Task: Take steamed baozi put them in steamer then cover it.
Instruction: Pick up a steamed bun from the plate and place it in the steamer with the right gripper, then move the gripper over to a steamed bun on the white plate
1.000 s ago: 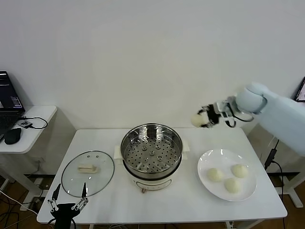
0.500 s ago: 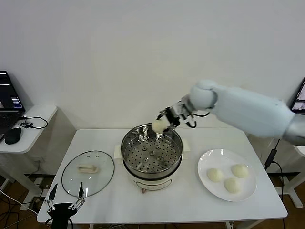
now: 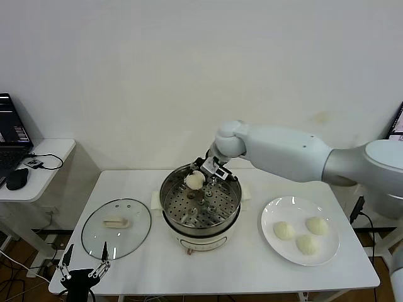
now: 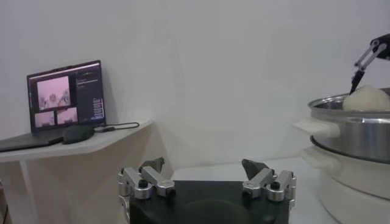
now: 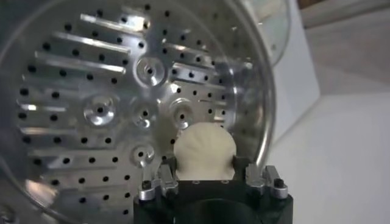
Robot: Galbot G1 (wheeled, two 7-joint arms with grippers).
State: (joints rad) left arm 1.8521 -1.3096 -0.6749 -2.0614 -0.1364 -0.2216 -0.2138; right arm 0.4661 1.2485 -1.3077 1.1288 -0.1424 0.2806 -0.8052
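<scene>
My right gripper (image 3: 200, 176) is shut on a cream-white baozi (image 3: 194, 180) and holds it over the back of the steamer (image 3: 200, 204), above the perforated tray. The right wrist view shows the baozi (image 5: 203, 150) between the fingers over the tray (image 5: 91, 109). Three more baozi (image 3: 305, 234) lie on a white plate (image 3: 277, 211) at the right. The glass cover (image 3: 116, 228) with its cream handle lies flat on the table left of the steamer. My left gripper (image 3: 83, 272) is open and empty, held above the table's front left corner. In the left wrist view it (image 4: 207, 173) faces the white wall, with the steamer (image 4: 353, 131) off to the right.
A side table (image 3: 38, 167) at the left holds a laptop (image 3: 12, 129), a mouse (image 3: 17, 178) and a cable. A white wall stands behind the white table (image 3: 252, 270).
My right arm has carried the baozi leftward from beside the plate, across to the steamer, and lowered it toward the tray. The left gripper has shifted only slightly.
</scene>
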